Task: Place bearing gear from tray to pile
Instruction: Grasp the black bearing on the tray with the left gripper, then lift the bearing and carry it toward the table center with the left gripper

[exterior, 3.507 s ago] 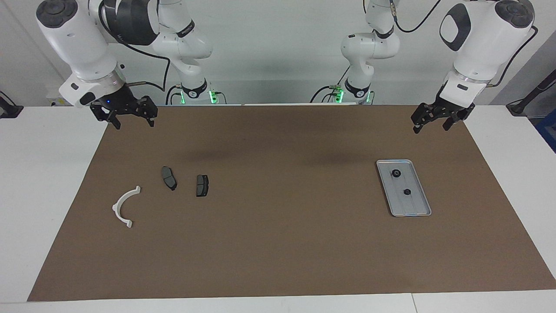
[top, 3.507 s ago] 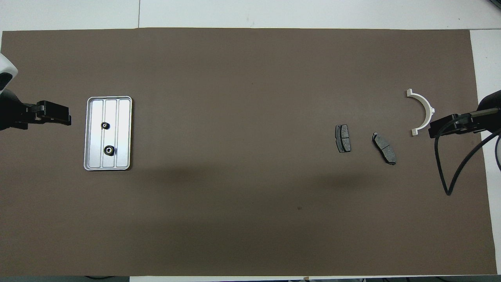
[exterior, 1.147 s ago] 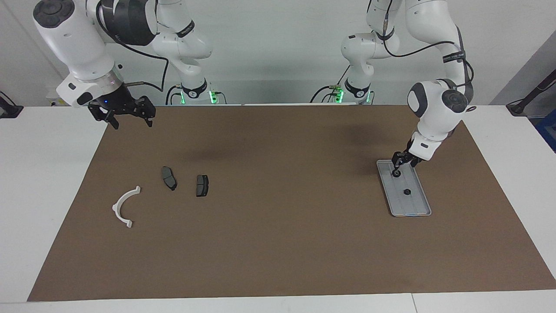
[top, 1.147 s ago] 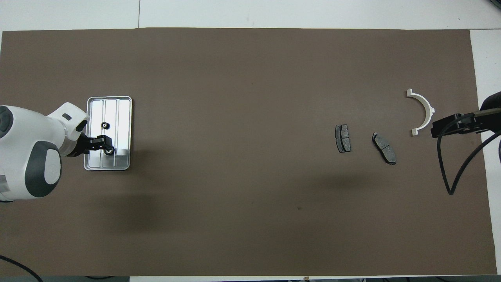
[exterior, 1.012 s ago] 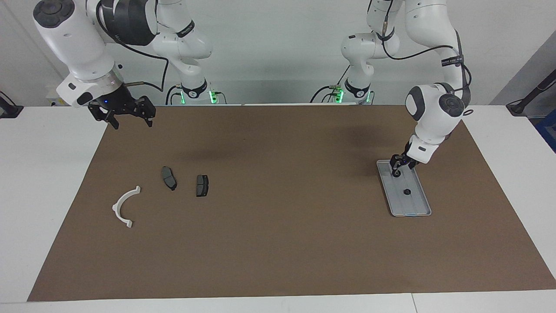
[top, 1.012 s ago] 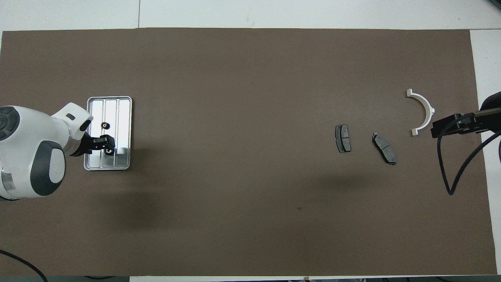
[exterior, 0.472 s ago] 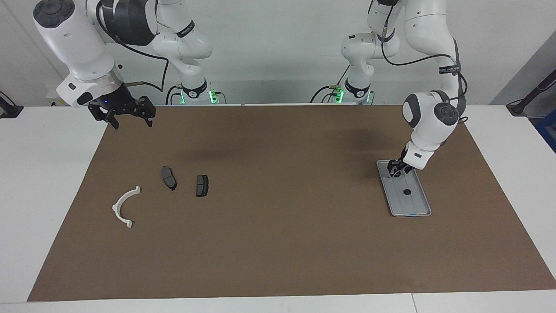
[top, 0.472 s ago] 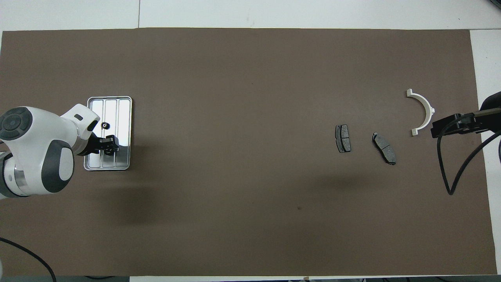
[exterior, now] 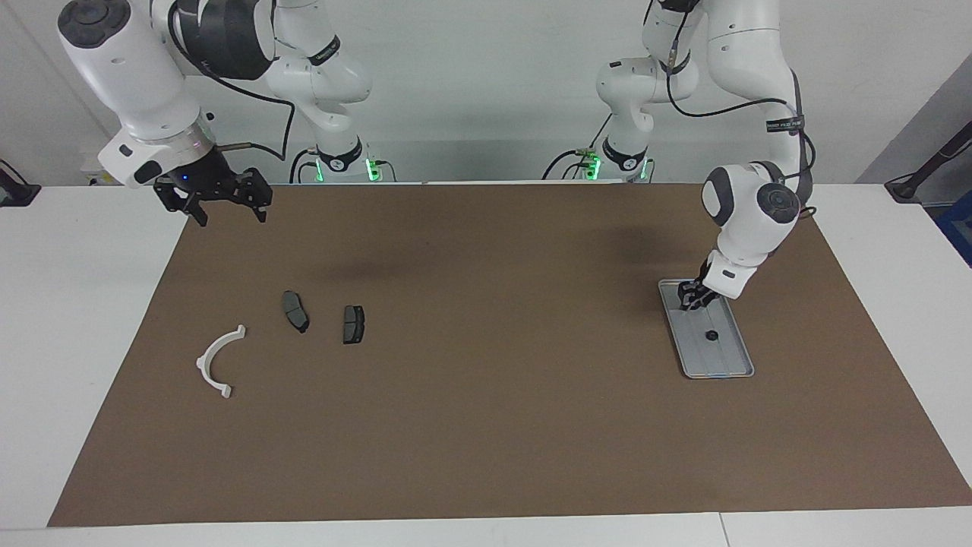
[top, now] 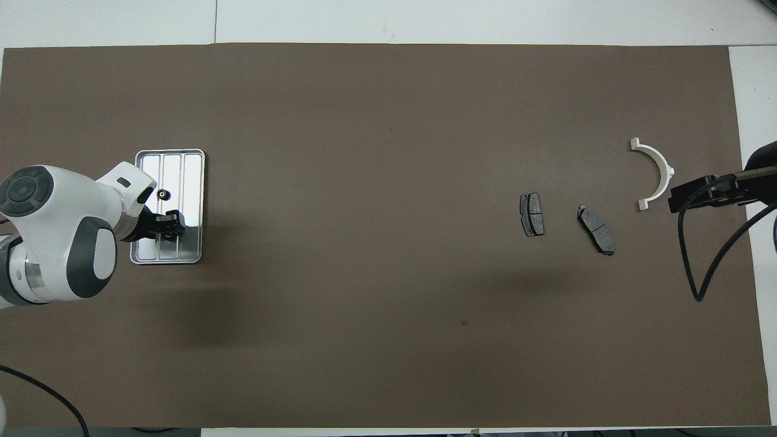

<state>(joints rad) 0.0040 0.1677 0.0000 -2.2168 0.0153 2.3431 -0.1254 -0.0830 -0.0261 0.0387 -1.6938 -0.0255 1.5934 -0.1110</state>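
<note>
Facing view: left end effector (exterior: 692, 301) down in tray (exterior: 730, 365) for gear pickup, finger state unclear; right end effector (exterior: 225, 203) waiting, apart.

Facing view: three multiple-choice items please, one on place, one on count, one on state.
1. Where is the left tool? A at the right arm's end; B down in the tray; C up in the air, clear of everything.
2. How many dark pads lie beside the white bracket? A one; B two; C four.
3. The right tool is: A shut on a pad; B shut on the bracket; C open, empty.
B: it sits low in the tray. B: two pads show. C: its jaws stand apart, nothing between.
</note>
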